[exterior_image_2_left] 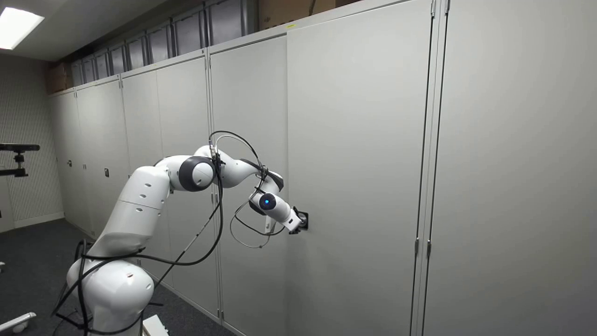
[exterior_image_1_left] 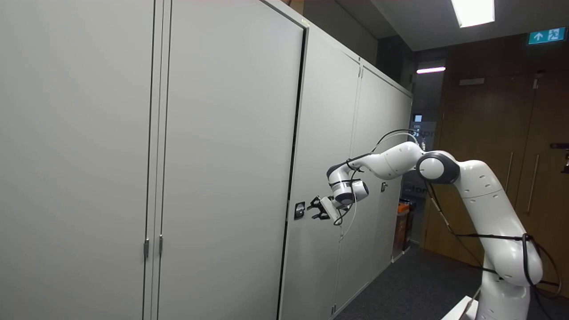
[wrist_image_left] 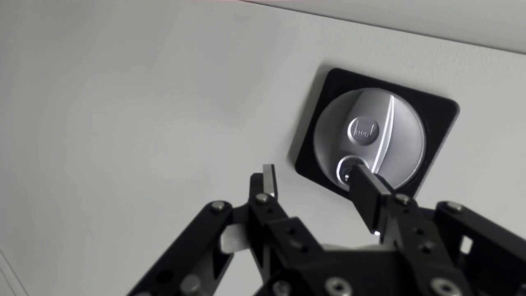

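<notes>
Knob (wrist_image_left: 370,137) seen right of centre, wrist view; judged stiff, slick, firmly mounted, best gripped across its raised ridge (wrist_image_left: 373,109). Claw (wrist_image_left: 316,176) seen half spread, nothing gripped, knob just beside.

The Franka Emika Panda arm (exterior_image_1_left: 498,222) is glossy white, its rounded links (exterior_image_2_left: 133,224) crossed by fine seams (exterior_image_2_left: 140,204) and dotted with small recesses (exterior_image_2_left: 148,185). A dark grey joint ring (exterior_image_1_left: 451,169) frames a white disc (exterior_image_1_left: 431,169). A blue light (exterior_image_2_left: 267,201) sits on a dark round wrist cap (exterior_image_2_left: 271,198). Black cables (exterior_image_2_left: 186,264) and a thinner pale cable (exterior_image_1_left: 354,219) loop along the outside. The Robotiq gripper (wrist_image_left: 315,177) shows black linkages (wrist_image_left: 289,236), silvery bolts (wrist_image_left: 338,286) and fingertips (wrist_image_left: 269,179) edged with bright metal.
</notes>
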Tool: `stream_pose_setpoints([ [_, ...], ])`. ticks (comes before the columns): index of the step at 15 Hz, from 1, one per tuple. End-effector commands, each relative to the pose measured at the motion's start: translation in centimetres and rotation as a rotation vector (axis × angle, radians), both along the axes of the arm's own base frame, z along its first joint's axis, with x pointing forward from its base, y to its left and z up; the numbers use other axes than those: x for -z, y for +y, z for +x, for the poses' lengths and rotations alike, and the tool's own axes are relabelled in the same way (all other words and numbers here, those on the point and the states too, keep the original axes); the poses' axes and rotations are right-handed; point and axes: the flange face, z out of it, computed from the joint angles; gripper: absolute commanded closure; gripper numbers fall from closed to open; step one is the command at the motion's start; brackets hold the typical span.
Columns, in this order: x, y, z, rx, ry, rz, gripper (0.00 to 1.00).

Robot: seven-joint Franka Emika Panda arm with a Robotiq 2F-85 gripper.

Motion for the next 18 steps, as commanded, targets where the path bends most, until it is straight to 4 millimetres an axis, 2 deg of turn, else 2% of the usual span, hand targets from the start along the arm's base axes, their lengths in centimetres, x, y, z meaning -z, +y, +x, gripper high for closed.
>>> stream_pose_setpoints([
  [1,-0.6,0.6,0.8,-0.006,-0.027,0.023,0.39],
  [3,-0.6,0.6,0.9,-0.008,-0.030,0.025,0.36],
  [8,-0.9,0.3,1.4,-0.005,-0.041,0.027,0.48],
  [14,-0.9,0.5,2.2,-0.007,-0.052,0.028,0.42],
  [18,-0.7,1.2,2.9,-0.011,-0.057,0.026,0.49],
])
